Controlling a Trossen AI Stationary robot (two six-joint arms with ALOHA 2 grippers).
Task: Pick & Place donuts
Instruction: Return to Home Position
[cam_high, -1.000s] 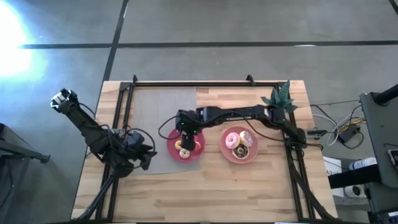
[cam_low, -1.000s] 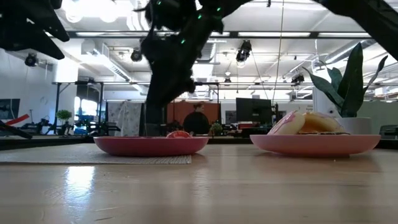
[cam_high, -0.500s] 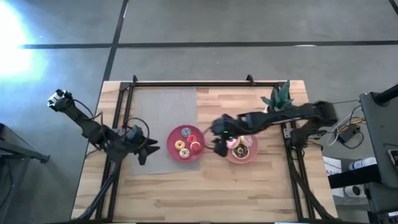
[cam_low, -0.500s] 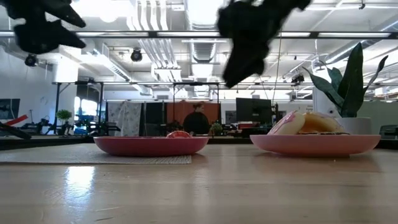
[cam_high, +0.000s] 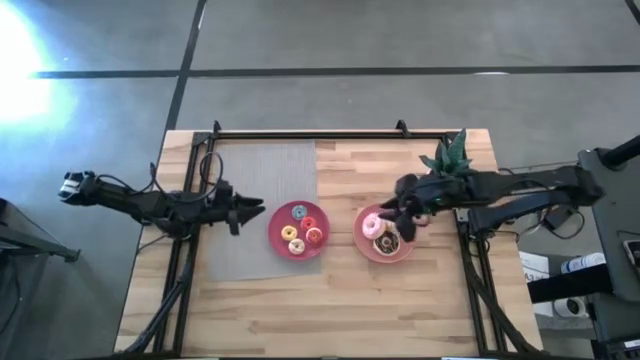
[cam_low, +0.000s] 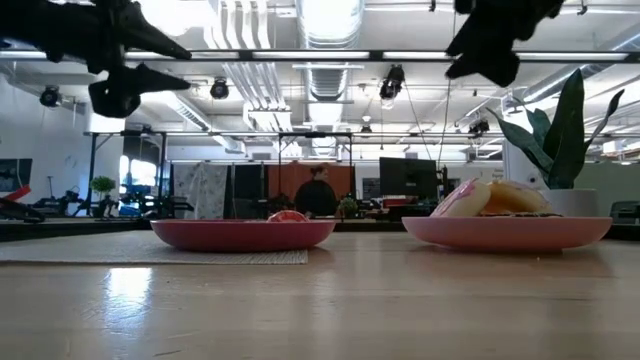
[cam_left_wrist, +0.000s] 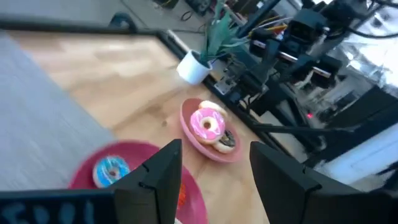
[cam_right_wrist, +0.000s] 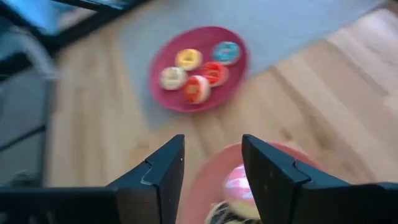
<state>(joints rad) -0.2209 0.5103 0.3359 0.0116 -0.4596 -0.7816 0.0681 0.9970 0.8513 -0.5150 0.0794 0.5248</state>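
Note:
A red plate (cam_high: 298, 230) lies at the table's middle, half on a grey mat, and holds the tiny donuts: blue (cam_right_wrist: 226, 51), yellow (cam_right_wrist: 188, 58), red (cam_right_wrist: 214, 71), orange (cam_right_wrist: 197, 89) and cream (cam_right_wrist: 172, 78). A pink plate (cam_high: 384, 250) to its right holds the pink-frosted donut (cam_high: 372, 226), the dark brown donut (cam_high: 388, 242) and a pale one partly under my right arm. My right gripper (cam_high: 398, 215) hangs open and empty above the pink plate (cam_right_wrist: 211, 180). My left gripper (cam_high: 252, 210) is open and empty above the mat, left of the red plate, pointing toward the plates (cam_left_wrist: 193, 134).
The grey mat (cam_high: 260, 190) covers the table's far left part. A small potted plant (cam_high: 450, 158) stands at the far right, close behind my right arm. Black frame rails run along the table's left, far and right sides. Bare wood lies along the near edge.
My right gripper has swung from over the red plate toward the table's right and now hangs over the pink plate; it carries nothing. My left gripper has moved toward the table's far edge and a little toward the red plate. The donuts on both plates have stayed put.

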